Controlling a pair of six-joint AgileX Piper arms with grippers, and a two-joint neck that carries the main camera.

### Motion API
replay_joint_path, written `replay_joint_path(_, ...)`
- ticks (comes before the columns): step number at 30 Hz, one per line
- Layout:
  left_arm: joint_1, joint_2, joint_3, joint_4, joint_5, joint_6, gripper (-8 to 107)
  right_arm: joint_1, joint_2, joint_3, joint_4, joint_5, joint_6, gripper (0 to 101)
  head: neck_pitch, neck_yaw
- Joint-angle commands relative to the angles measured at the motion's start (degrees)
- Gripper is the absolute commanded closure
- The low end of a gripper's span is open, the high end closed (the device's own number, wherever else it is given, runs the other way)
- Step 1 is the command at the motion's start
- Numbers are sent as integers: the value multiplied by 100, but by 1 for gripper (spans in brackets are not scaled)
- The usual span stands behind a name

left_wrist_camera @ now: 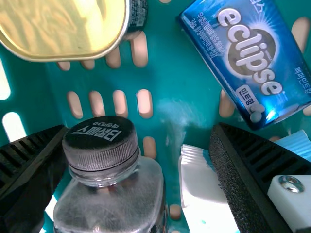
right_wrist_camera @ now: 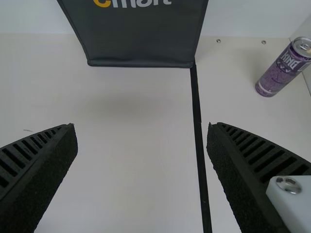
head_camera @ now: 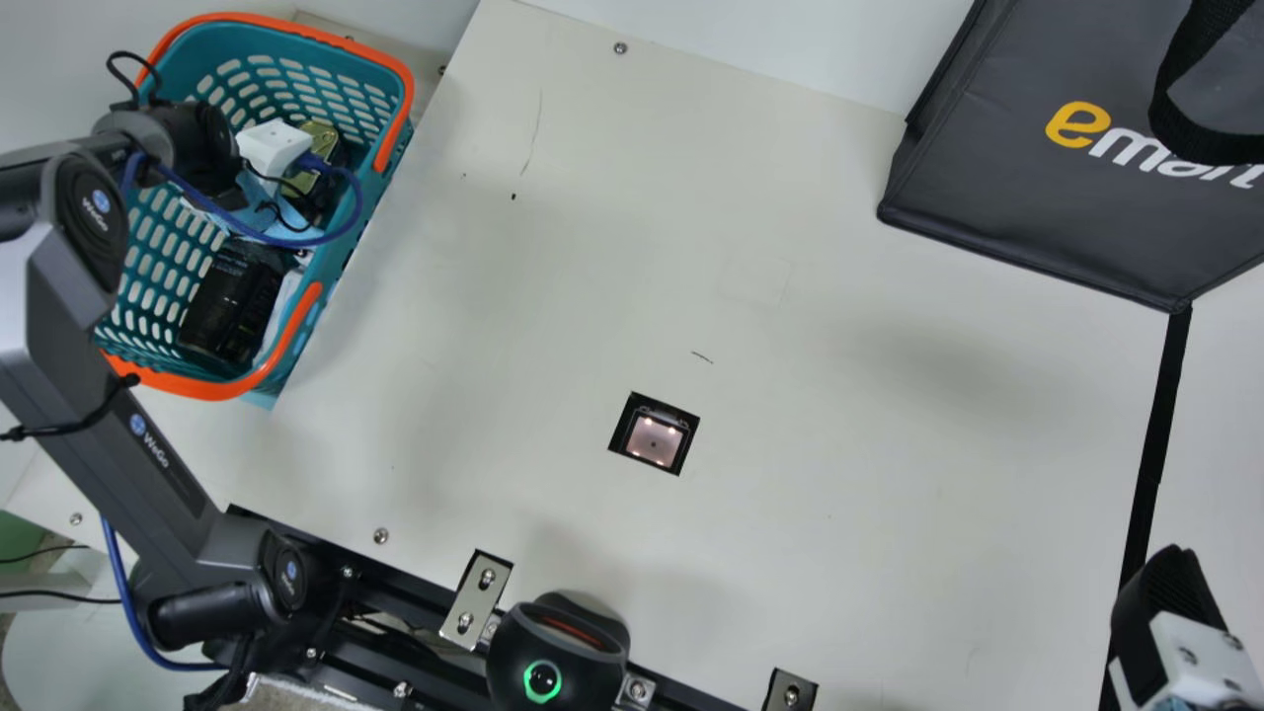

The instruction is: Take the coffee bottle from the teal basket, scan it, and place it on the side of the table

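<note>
Your left arm (head_camera: 148,444) is bent over the basket (head_camera: 331,301), its gripper (head_camera: 275,148) pointing down inside. Its jaws are spread wide and hold nothing. The coffee bottle (left_wrist_camera: 109,184) is between them in the basket, nearer one jaw, black cap towards your camera; whether cap and jaw touch, you cannot tell.

Your right gripper (head_camera: 1170,597) is over the tabletop (head_camera: 790,494), well apart from the left, its jaws wide open and empty, a black strip (right_wrist_camera: 198,131) running between them.

Pale print marks the bottle's cap and the blue pack (left_wrist_camera: 252,60), which lies just beyond the left jaws, as does a gold-lidded tin (left_wrist_camera: 63,24). The right wrist view gives you a lettered purple can (right_wrist_camera: 282,70) and the lettered bag (right_wrist_camera: 138,39), both beyond the right jaws; the main view gives you the green-ringed scanner (head_camera: 553,652) between the two arms.
</note>
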Motion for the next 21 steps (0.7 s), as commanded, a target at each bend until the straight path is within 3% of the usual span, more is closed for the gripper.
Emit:
replay_joint_path(1,5,9,6,8,-12,-12,16,0,0,0,0,0,0,6,-166,23)
replay_joint_path(14,56,29,-2,-8,-72,15,102,0,0,0,0,0,0,6,-166,23)
replay_joint_path(15,63,23,-4,-30,-73,31,107,0,0,0,0,0,0,6,-166,23)
replay_joint_path(21,108,-101,6,-254,-65,226,107,0,0,0,0,0,0,6,-166,23)
